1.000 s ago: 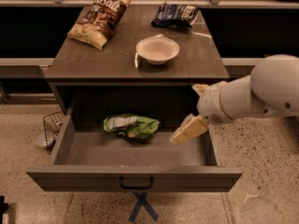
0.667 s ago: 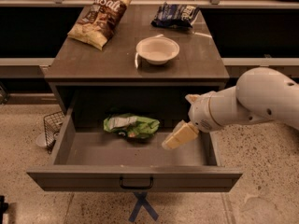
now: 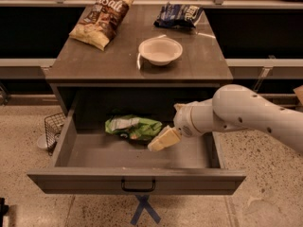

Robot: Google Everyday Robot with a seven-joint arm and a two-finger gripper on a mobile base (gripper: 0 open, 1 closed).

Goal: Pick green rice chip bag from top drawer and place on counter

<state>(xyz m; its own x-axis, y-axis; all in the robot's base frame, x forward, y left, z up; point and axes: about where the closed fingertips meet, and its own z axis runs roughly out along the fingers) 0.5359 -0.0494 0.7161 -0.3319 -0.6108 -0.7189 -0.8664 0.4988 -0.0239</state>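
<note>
The green rice chip bag (image 3: 132, 127) lies flat on the floor of the open top drawer (image 3: 137, 182), left of centre near the back. My gripper (image 3: 162, 140) reaches in from the right, its pale tip just at the bag's right end, low over the drawer floor. The white arm (image 3: 246, 115) crosses over the drawer's right side. The counter (image 3: 118, 60) above is grey-brown.
On the counter stand a brown-and-cream chip bag (image 3: 101, 18) at back left, a dark blue snack bag (image 3: 179, 14) at back right and a white bowl (image 3: 160, 50) near the front. A wire basket (image 3: 52, 129) sits on the floor left of the drawer.
My gripper has moved left across the drawer, from its right side to the right end of the green bag. The bag has not moved.
</note>
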